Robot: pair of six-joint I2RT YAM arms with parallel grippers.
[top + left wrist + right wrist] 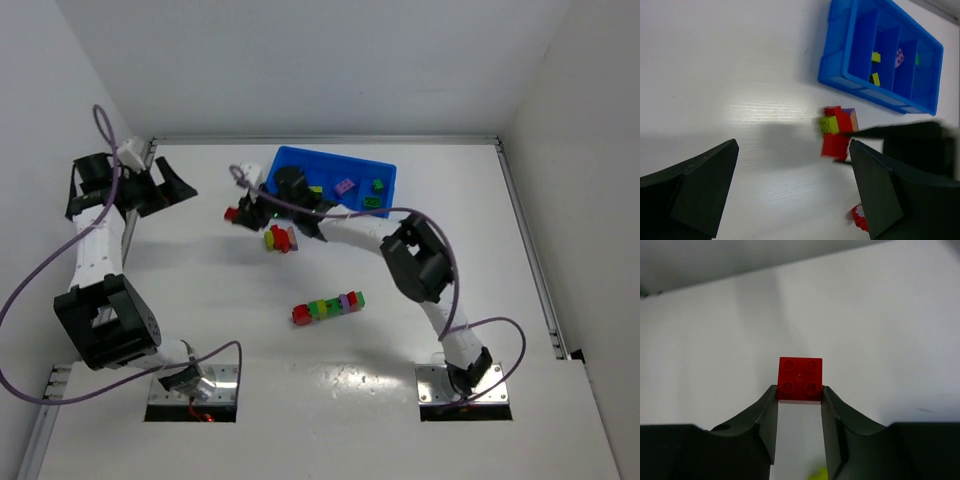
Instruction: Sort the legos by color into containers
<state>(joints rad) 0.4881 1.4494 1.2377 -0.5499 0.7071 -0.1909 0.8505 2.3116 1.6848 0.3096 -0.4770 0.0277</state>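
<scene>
Red lego in right claw

L arm folded back to far left, L claw spread wide, nothing in it. R arm stretched fwd-left, R claw pinching red lego at fingertips.

The red brick is smooth, glossy plastic, as is the blue tray. The right gripper has matt black fingers. The white desk shows faint grain and a soft sheen.
</scene>
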